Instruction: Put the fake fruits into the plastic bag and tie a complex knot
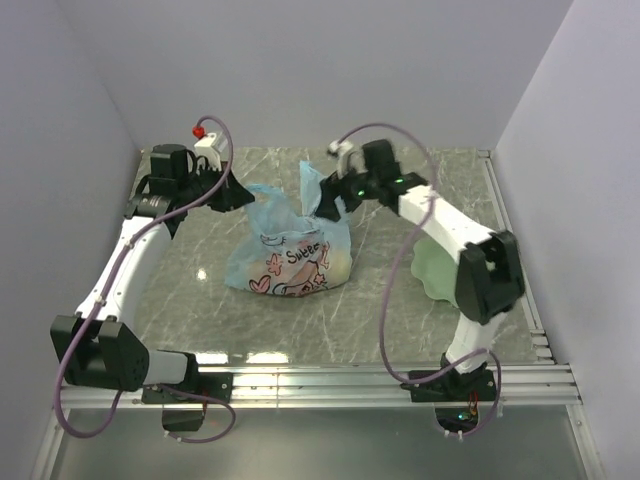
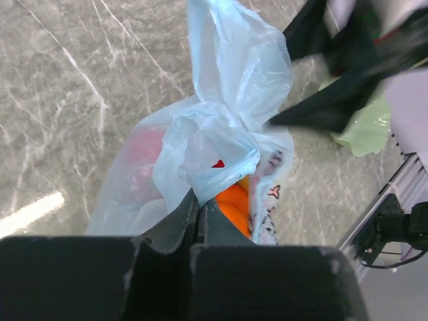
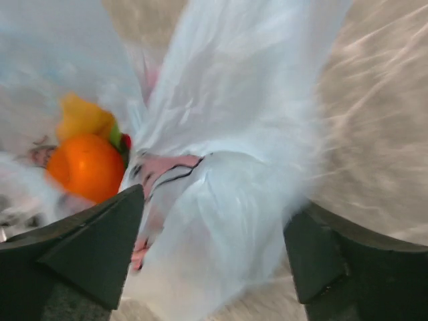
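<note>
Orange and yellow plastic fruits (image 3: 83,167) are seen clearly only up close inside the thin light-blue printed bag (image 1: 290,262), which is pinched by the left gripper (image 2: 199,204); the right gripper (image 3: 215,207) is spread wide.

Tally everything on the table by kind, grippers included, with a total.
Plastic bag: 1
Fake fruits showing inside it: 3 (orange one, yellow one, red sliver); more may be hidden
Green plate: 1
Grippers: 2 (left gripper, right gripper)
Total: 7 in view
</note>
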`<state>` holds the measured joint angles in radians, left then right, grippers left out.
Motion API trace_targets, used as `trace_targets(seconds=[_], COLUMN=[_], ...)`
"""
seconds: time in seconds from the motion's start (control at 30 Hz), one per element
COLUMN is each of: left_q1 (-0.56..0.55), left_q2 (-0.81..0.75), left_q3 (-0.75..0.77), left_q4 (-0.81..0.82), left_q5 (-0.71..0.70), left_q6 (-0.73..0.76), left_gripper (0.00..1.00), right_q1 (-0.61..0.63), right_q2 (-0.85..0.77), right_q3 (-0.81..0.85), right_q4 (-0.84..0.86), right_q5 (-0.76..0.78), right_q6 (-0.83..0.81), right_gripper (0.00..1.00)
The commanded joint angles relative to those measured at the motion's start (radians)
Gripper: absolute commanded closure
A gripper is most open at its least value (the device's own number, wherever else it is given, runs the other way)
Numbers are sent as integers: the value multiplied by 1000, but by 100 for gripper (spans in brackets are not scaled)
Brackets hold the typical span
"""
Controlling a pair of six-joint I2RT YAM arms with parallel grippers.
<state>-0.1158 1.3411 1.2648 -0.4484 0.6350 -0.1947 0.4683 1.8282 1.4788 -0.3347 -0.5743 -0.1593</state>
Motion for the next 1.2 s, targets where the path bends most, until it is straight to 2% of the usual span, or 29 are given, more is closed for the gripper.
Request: trace_targets(seconds=[0.0, 0.1, 0.2, 0.4, 0.5, 0.7, 0.9, 1.0, 1.17], left_q1=[2, 2, 2, 2, 2, 2, 2, 2, 2], left_q2=[-85, -92, -94, -108, -112, -137, -137, -122, -111], left_q3=[-31, -47, -50, -59, -68, -110, -130, -124, -113], left_q4=[50, 54, 59, 88, 92, 111, 135, 162, 198], left_q5=[12, -1, 0, 5, 6, 17, 8, 14, 29], left_q6=[-52, -72, -83, -115, -123, -141, -158, -187, -233], left_gripper=[100, 100, 100, 100, 100, 100, 100, 100, 100], right_q1=[-79, -82, -39, 130, 158, 179, 240, 271, 306], right_q2=[-226, -335, -346, -227, -172, -74, -53, -43, 28], right_q3=[3, -41, -34, 54, 25, 9, -50, -104, -103], right_q4=[147, 224, 270, 324, 438, 638, 707, 737, 755], right_q5=[-106, -162, -191, -176, -164, -148, -234, -231, -185], right_q6=[49, 37, 61, 57, 67, 197, 282, 290, 331], right_gripper=[7, 6, 4, 2, 2, 1, 0, 0, 0])
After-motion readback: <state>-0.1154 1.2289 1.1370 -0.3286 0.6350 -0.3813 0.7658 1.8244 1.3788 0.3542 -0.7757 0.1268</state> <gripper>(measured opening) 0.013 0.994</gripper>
